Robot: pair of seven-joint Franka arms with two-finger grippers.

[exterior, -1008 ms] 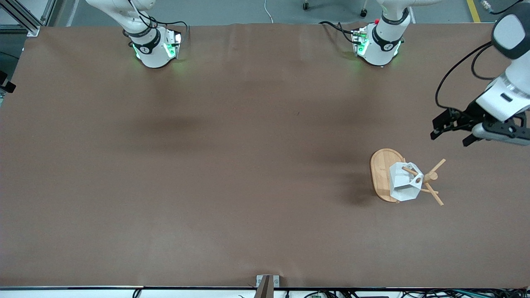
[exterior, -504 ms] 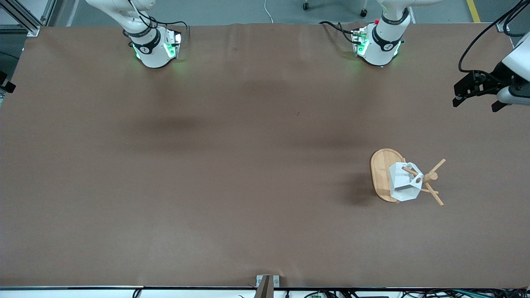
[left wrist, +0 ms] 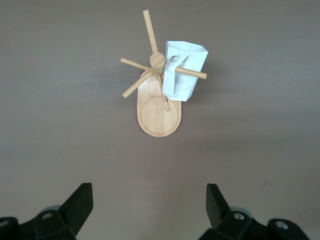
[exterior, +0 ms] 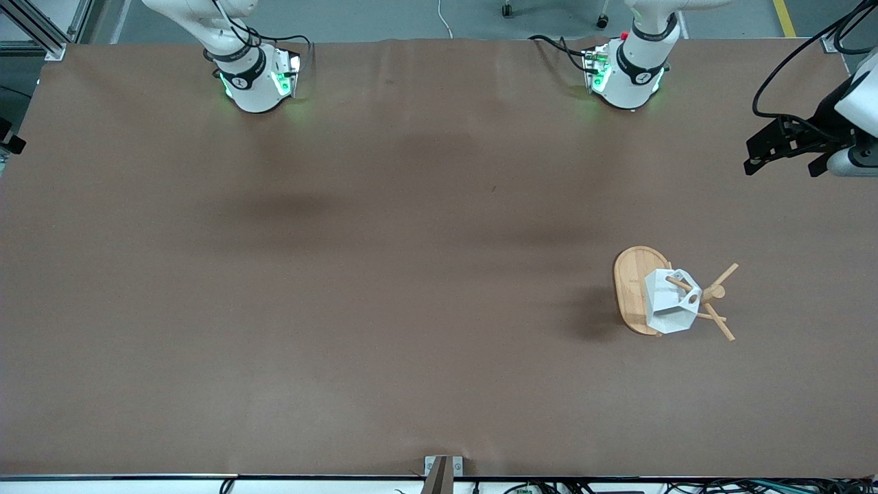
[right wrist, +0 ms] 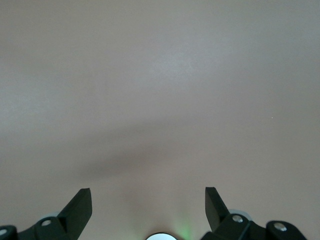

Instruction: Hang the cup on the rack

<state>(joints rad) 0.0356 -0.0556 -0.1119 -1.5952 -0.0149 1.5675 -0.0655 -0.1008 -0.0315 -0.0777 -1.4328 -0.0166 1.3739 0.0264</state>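
Observation:
The white faceted cup [exterior: 669, 302] hangs by its handle hole on a peg of the bamboo rack [exterior: 630, 288], which stands toward the left arm's end of the table. In the left wrist view the cup [left wrist: 184, 75] sits on a peg beside the post, above the rack's oval base [left wrist: 157, 117]. My left gripper [exterior: 782, 167] is open and empty, up in the air over the table's end, well apart from the rack; its jaws stand wide in its wrist view [left wrist: 149, 192]. My right gripper [right wrist: 148, 192] is open and empty over bare table; it is out of the front view.
The brown table [exterior: 384, 274] holds only the rack with the cup. The two arm bases [exterior: 250, 75] [exterior: 627, 72] stand along the table's edge farthest from the front camera. A small bracket [exterior: 439, 470] sits at the nearest edge.
My left gripper, open, has pulled away from the rack toward the bases' side of the table, then nearly stopped. The cup stays hanging on its peg.

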